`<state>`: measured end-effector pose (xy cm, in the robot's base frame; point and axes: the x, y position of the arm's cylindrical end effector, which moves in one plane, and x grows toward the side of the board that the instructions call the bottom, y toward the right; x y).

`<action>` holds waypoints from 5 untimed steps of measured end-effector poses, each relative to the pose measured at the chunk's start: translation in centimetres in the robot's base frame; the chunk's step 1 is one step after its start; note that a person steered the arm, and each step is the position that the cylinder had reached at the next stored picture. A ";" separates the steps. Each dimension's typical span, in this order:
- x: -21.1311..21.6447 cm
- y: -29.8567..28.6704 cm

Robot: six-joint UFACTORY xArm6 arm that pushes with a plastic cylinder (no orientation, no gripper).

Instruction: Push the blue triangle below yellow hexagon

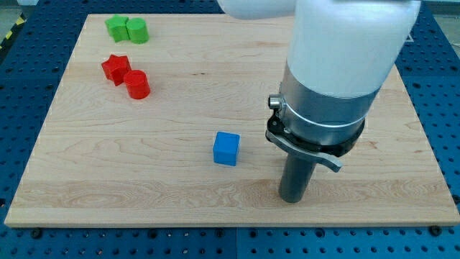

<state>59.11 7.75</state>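
Pale wood, light maple in tone, makes up the desk, a rectangular board resting on a blue perforated base. The arm enters from the view's top right, a broad white body above a grey metal collar, and ends in a straight dark rod; no claw is fitted, so nothing is held or clamped. The tip stands on the board near the view's bottom, right of centre. A blue cube sits to the view's left of the tip and a little higher in the view, near it but clearly apart, with bare wood between the two. Toward the view's upper left, a red star-shaped block and a red cylinder lie just beside one another, seemingly touching. Above them, near the board's top left corner, two green blocks sit side by side in contact: the left green block has an irregular outline I cannot identify, and the green cylinder stands at its right. Neither a blue triangle nor a yellow hexagon shows anywhere on the visible board; the arm's body covers part of the board's upper right area.
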 end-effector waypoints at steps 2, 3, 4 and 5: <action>-1.7 3.7; -3.0 3.9; -3.1 3.4; -3.0 1.5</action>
<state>56.12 9.21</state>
